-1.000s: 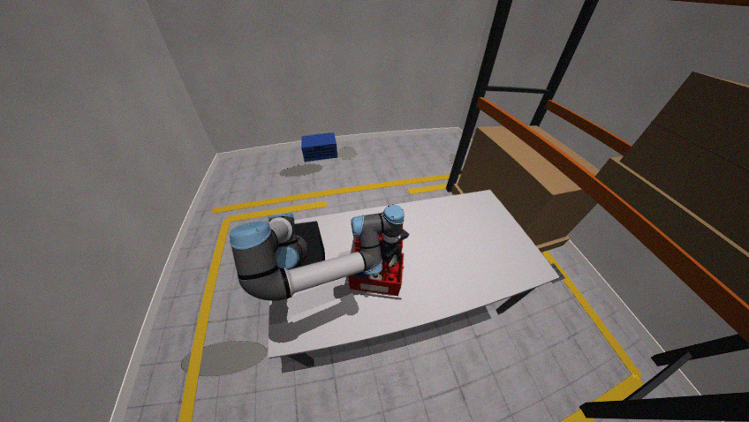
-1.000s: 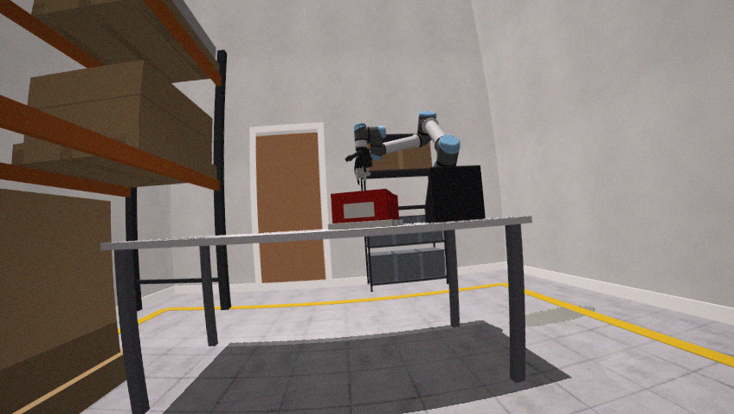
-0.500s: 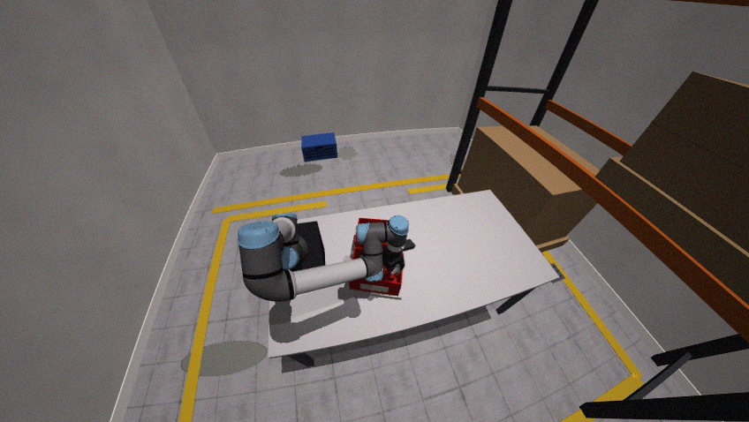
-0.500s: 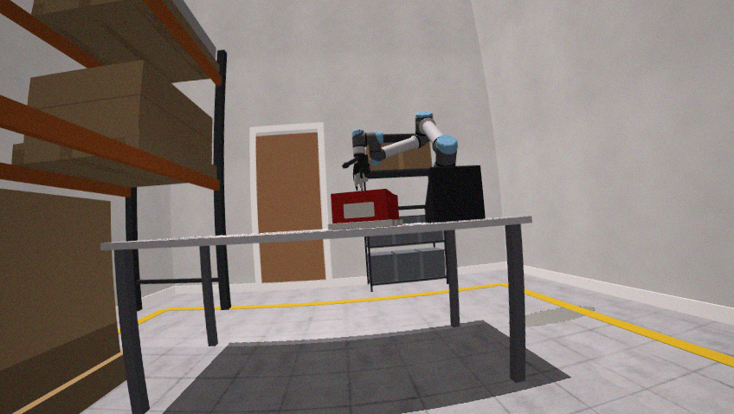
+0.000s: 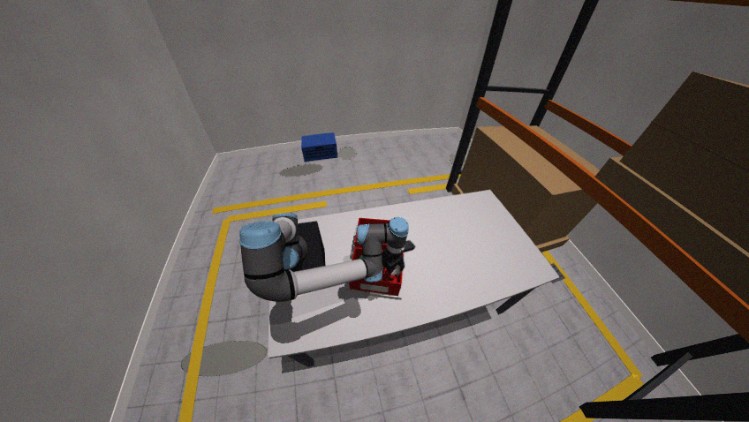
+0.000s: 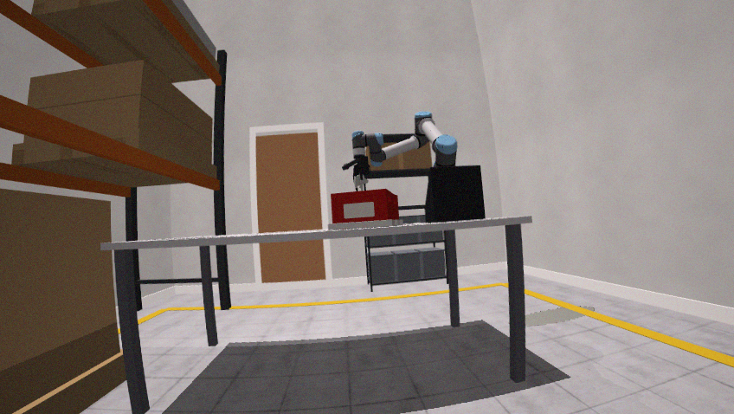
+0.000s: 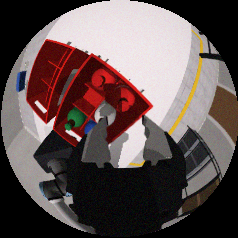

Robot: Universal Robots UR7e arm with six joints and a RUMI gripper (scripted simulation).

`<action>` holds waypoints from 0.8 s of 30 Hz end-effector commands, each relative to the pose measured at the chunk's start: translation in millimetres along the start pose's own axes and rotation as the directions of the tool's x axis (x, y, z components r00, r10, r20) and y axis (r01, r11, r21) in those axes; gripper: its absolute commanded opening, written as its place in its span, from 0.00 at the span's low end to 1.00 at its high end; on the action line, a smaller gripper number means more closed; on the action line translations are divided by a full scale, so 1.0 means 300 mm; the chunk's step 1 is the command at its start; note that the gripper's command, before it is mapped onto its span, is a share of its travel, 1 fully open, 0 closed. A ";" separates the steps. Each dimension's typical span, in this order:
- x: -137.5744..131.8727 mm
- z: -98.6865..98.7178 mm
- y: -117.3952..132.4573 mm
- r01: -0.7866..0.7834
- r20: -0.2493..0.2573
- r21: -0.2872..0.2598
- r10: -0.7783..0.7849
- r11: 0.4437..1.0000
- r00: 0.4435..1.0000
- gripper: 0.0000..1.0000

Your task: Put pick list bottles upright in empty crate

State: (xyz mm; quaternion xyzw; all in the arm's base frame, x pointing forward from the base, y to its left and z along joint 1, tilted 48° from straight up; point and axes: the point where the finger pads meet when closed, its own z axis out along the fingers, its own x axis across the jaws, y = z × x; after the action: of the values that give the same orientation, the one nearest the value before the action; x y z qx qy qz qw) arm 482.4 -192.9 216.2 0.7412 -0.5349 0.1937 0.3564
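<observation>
Jaws parted partway on the tool point(image 7: 131, 141) — nothing between them!
Red crate point(image 7: 140, 115) right below, upper left of the wrist view — red, green, blue and white bottles inside; the other crate point(image 7: 34, 95) sits beside it, farther left.

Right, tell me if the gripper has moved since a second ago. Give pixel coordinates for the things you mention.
Yes: down in the exterior view, the gripper point(image 5: 394, 272) point(image 6: 361, 188) point(image 7: 124, 116) now nearer the unmoved bottle crate's rim point(image 5: 395, 289) point(image 6: 381, 205) point(image 7: 142, 104).
</observation>
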 end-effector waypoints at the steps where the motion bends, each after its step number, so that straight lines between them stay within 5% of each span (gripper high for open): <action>1: 0.001 0.013 -0.001 0.000 -0.001 0.001 0.000 1.000 1.000 0.38; 24: 0.001 0.107 -0.001 0.000 -0.001 0.001 0.000 1.000 1.000 0.38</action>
State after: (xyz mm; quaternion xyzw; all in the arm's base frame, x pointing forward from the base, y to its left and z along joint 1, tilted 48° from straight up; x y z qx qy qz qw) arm 479.9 -213.1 197.8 0.7412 -0.5349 0.1937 0.3564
